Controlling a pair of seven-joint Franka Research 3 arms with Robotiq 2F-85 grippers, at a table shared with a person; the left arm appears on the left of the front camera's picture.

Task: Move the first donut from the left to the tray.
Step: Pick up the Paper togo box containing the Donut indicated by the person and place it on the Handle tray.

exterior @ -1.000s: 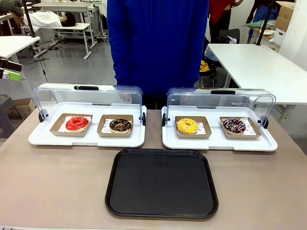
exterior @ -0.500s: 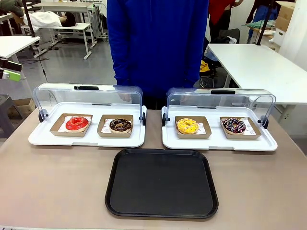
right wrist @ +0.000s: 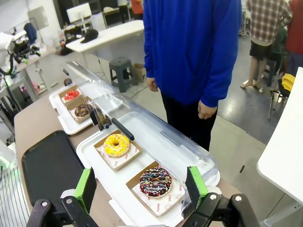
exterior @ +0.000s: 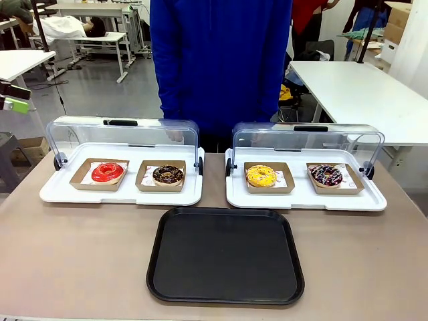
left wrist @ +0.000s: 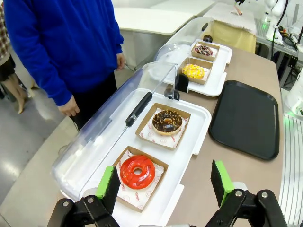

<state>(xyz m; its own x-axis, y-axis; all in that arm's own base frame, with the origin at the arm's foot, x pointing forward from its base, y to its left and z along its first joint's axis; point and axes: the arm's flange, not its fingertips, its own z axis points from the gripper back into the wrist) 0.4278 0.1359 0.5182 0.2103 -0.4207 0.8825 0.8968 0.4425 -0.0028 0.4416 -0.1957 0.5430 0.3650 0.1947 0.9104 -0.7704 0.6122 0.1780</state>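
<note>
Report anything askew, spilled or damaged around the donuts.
Nothing stands out: the red donut sits whole in its cardboard tray, and the black tray lies flat on the table, with nothing spilled.

The tabletop (exterior: 80, 267) is light brown and smooth. Behind it the floor (exterior: 110, 93) is grey and shiny, with spots of light on it. Far off on the left stand white tables (exterior: 100, 39) with thin metal legs. One has a white bundle (exterior: 63, 27) on top. Another white table (exterior: 354, 90) stands on the right, near the tabletop. A brown box (exterior: 30, 144) sits on the floor at the left. In the right wrist view a grey stool (right wrist: 122, 70) stands by a long white table (right wrist: 111, 33). The room is bright.
</note>
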